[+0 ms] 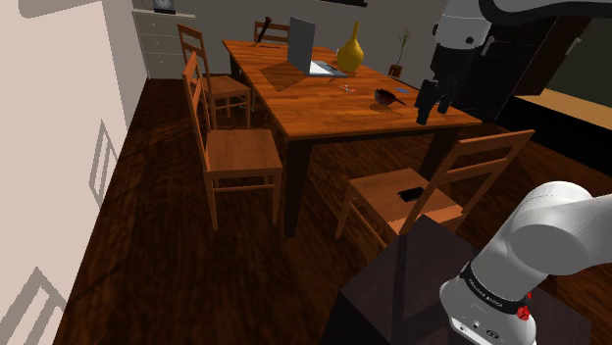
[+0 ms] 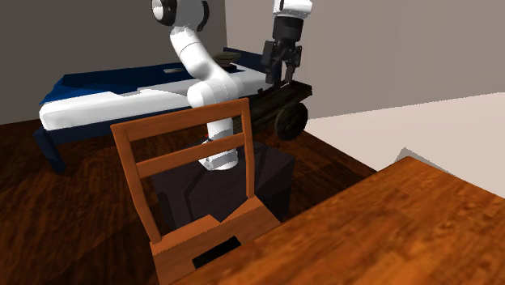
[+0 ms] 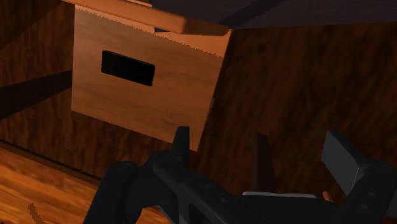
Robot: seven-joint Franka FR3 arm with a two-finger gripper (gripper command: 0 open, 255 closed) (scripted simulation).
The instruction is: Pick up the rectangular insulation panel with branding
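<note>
On wooden chair seat [image 3: 167, 102]: flat black rectangular panel [image 3: 128, 67]; gripper [image 3: 221, 135] fingers [image 3: 181, 147] apart, empty.

Polished wooden table [image 1: 324, 103] and chair [image 1: 378, 196]; panel [image 1: 411, 194] perhaps matt.

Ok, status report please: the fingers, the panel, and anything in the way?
Fingers open, nothing between them, well above the chair. Black panel flat on chair seat, untouched. Nothing lies on it.
</note>
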